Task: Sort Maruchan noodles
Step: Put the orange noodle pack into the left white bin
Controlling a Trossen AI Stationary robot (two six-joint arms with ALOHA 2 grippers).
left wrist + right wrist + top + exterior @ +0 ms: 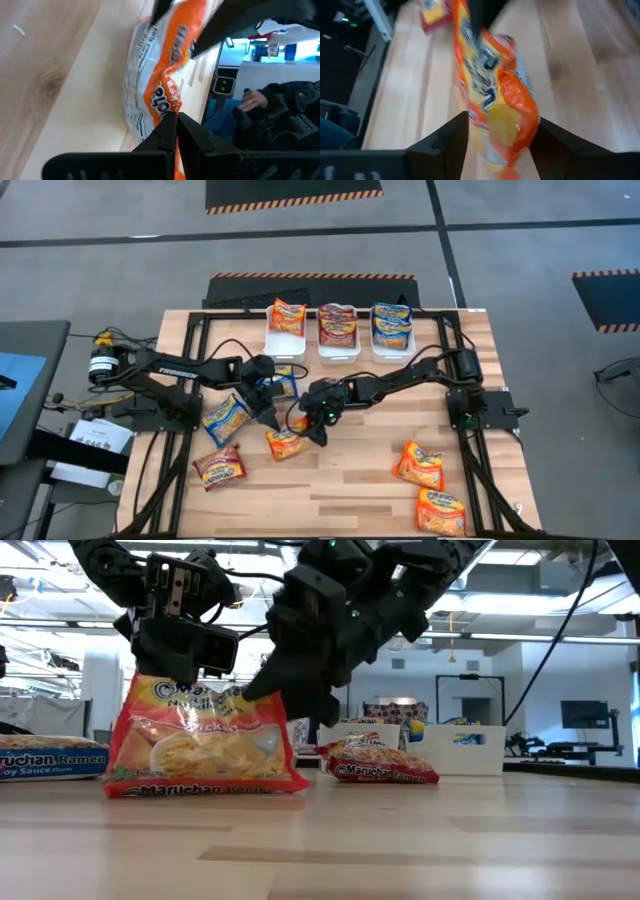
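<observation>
An orange Maruchan packet (287, 443) stands on edge on the table in the low view (205, 745). My left gripper (270, 416) is shut on its top edge. My right gripper (318, 426) is open beside it, and in the right wrist view one finger stands on each side of the packet (492, 105). Two blue packets (226, 418), a maroon one (218, 465) and two more orange ones (420, 463) (440, 510) lie flat on the table. My left gripper pinches the orange packet's upper edge (167, 100) between its two shut fingers, coming from above. The packet hangs upright below the fingers with its lower edge (200, 788) on the table. My right gripper's open fingers (547, 142) flank the packet's other end; whether they touch it I cannot tell.
Three white bins (286, 335) (338, 348) (391, 345) stand in a row at the far edge, holding orange, maroon and blue packets. A black frame (470, 450) runs along the table's sides. Bare wood lies in the middle near the near edge (340, 490).
</observation>
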